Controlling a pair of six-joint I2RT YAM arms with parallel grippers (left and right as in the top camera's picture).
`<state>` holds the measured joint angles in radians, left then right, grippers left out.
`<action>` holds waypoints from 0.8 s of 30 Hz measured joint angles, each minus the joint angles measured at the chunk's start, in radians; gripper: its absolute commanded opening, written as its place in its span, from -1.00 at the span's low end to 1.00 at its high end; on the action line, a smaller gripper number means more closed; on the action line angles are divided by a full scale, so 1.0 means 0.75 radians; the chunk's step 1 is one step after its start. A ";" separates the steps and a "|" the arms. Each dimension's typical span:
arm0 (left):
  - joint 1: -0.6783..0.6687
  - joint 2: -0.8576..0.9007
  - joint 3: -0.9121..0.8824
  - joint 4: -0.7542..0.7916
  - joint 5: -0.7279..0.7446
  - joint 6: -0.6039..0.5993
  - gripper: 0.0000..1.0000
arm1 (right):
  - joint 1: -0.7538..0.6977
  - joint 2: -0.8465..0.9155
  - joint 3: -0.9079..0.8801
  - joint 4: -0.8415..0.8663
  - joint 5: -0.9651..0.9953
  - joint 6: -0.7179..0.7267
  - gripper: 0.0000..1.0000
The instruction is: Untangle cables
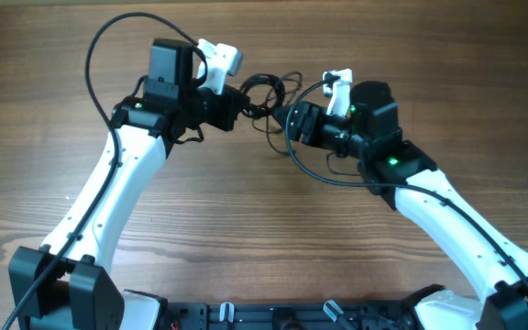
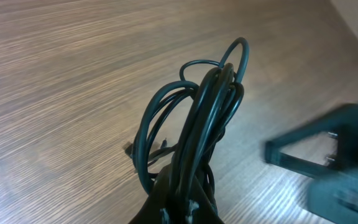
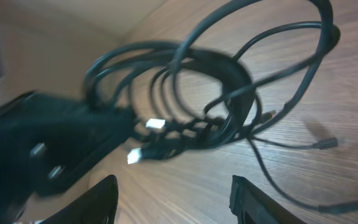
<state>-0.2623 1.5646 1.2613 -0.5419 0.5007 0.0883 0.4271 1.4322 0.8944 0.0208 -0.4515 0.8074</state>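
Note:
The cables (image 1: pixel 266 90) form a knotted black bundle between my two grippers at the far middle of the wooden table (image 1: pixel 264 211). My left gripper (image 1: pixel 244 103) is shut on the bundle; in the left wrist view the cords (image 2: pixel 204 106) rise in loops out of the closed jaws (image 2: pixel 188 202). My right gripper (image 1: pixel 290 121) stands open just right of the bundle, holding nothing. In the right wrist view the loops (image 3: pixel 225 62) lie ahead of the open fingers (image 3: pixel 98 202), with silver plug tips (image 3: pixel 154 124) showing. Thin strands with small plugs (image 3: pixel 328 143) hang above the table.
The thicker black wires of the arms arc over the table: one above the left arm (image 1: pixel 99 46), one looping below the right gripper (image 1: pixel 324 174). The blurred right gripper (image 2: pixel 328 155) shows close by in the left wrist view.

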 measured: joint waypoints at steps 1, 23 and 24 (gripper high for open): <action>-0.009 0.000 0.000 0.000 0.015 0.016 -0.92 | 0.003 0.019 0.000 0.015 0.022 0.020 0.11; -0.152 0.000 0.000 -0.046 -0.119 -0.053 -0.92 | -0.086 0.132 -0.003 0.124 -0.063 0.284 -0.91; -0.097 0.000 0.000 -0.046 -0.196 -0.168 -0.92 | -0.129 0.127 -0.003 0.125 -0.131 0.259 -0.91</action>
<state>-0.3347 1.5646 1.2613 -0.5766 0.3534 -0.0376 0.3302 1.5276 0.8925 0.1143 -0.5499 1.0019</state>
